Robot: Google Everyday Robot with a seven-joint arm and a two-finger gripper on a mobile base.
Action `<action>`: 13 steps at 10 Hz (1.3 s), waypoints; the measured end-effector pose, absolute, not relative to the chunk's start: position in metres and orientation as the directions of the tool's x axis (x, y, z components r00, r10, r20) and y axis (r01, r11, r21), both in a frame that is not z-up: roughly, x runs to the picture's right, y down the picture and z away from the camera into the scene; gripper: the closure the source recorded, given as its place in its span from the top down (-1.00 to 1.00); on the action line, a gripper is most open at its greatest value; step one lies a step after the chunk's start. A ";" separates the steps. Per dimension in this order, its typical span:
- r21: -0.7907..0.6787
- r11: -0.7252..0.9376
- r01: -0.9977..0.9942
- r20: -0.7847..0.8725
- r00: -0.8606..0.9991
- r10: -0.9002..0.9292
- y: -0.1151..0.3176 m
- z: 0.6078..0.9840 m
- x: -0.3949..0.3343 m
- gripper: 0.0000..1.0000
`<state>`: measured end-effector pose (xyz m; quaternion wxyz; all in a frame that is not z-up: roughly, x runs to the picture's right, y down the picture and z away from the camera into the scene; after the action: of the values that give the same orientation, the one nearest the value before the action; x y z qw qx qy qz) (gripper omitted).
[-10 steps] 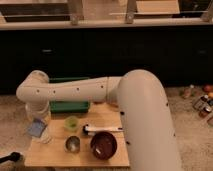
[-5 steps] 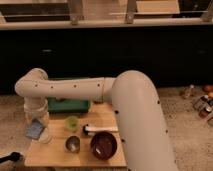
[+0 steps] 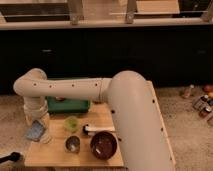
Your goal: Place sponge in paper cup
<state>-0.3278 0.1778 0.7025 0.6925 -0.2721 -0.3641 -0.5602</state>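
The light-blue sponge [image 3: 35, 131] hangs tilted at the left edge of the wooden table [image 3: 140, 125], just under my wrist. My gripper [image 3: 37, 126] points down from the white arm's left end and is shut on the sponge. A pale cup-like shape [image 3: 46, 136] sits right beside the sponge, partly hidden by it; I cannot tell for sure that it is the paper cup. A small light-green cup [image 3: 71, 123] and a grey metallic cup [image 3: 73, 144] stand to the right of the gripper.
A green tray [image 3: 67, 104] lies at the table's back, behind my arm. A dark red bowl [image 3: 103, 145] and a white-handled utensil [image 3: 95, 129] lie near the front. My thick arm [image 3: 135, 120] covers the table's right half. Bottles [image 3: 202, 100] stand on the floor at right.
The wrist and gripper have shifted slightly left and down with the sponge. The cups, bowl and tray have not moved.
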 end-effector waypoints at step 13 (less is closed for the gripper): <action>0.032 0.226 0.974 0.818 0.104 -0.565 0.181 0.706 -0.327 0.60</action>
<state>-0.3272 0.1810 0.7055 0.6900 -0.2758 -0.3703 -0.5575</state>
